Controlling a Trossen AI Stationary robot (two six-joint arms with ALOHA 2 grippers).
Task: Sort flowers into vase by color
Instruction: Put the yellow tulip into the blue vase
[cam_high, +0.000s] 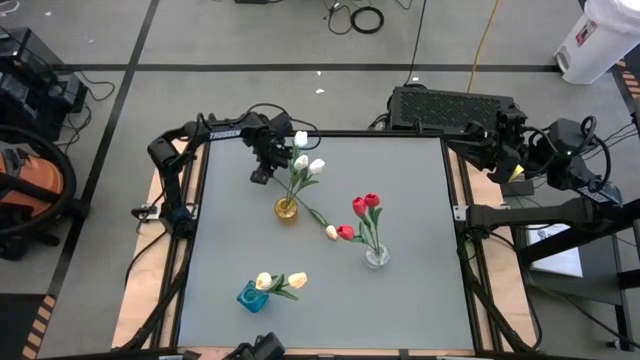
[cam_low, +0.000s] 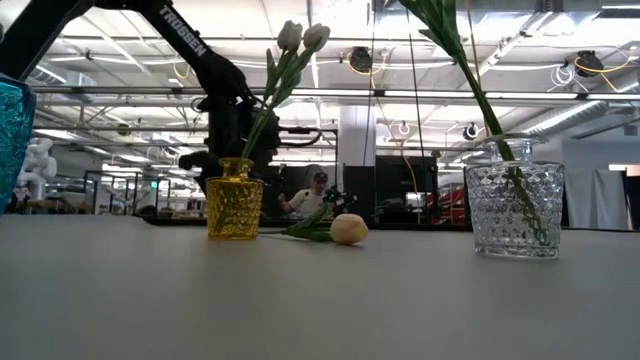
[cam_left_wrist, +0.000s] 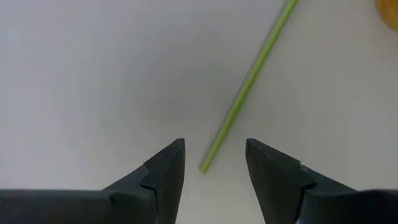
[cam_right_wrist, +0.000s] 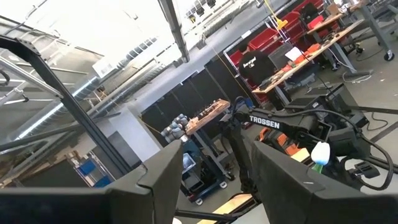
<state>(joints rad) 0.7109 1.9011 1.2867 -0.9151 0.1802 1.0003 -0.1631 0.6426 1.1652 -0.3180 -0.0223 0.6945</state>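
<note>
On the grey bench (cam_high: 400, 290), viewed from above with the near edge at 6 o'clock, a blue vase (cam_high: 252, 296) stands toward 7 o'clock and holds pale yellow tulips (cam_high: 280, 282). Just right of centre, a clear glass vase (cam_high: 377, 256) holds red tulips (cam_high: 366, 204). One further tulip (cam_high: 331, 232) with a pale head lies flat on the bench between the clear vase and a yellow vase (cam_high: 287, 210), its head beside a red head. The yellow vase, toward 11 o'clock, holds white tulips (cam_high: 306, 160) leaning toward 12 o'clock. The left gripper (cam_high: 260, 177) hangs at 11 o'clock, just beside the white tulips; its fingers (cam_left_wrist: 165, 171) are spread apart with nothing between them, poised above a green stem (cam_left_wrist: 249, 81) lying on the bench. The right gripper (cam_right_wrist: 205, 174) waits off the bench at 2 o'clock, fingers apart and holding nothing, pointing into the room.
</note>
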